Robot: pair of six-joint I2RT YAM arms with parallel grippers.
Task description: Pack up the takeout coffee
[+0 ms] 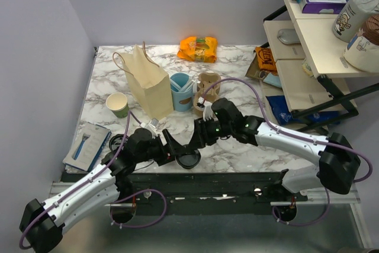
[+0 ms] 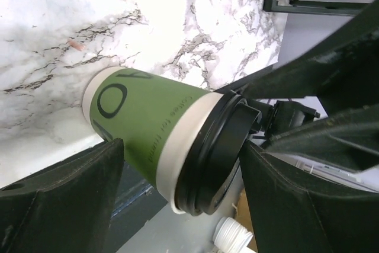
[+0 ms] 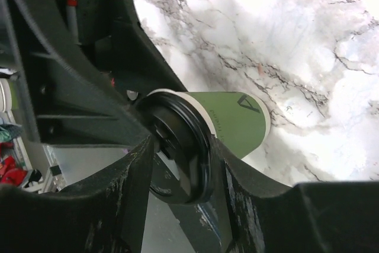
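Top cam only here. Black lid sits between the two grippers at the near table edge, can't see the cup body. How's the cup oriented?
Observer: Left wrist view: the coffee cup is upright, base end over the marble table, lid end up.
Operator: Right gripper on it?
Observer: Right wrist view: the right gripper has a finger against each side of the lid; looks clamped.
Operator: And the left?
Observer: The left gripper straddles the cup with wide jaws, one finger by the green wall, one by the lid; contact I cannot tell.
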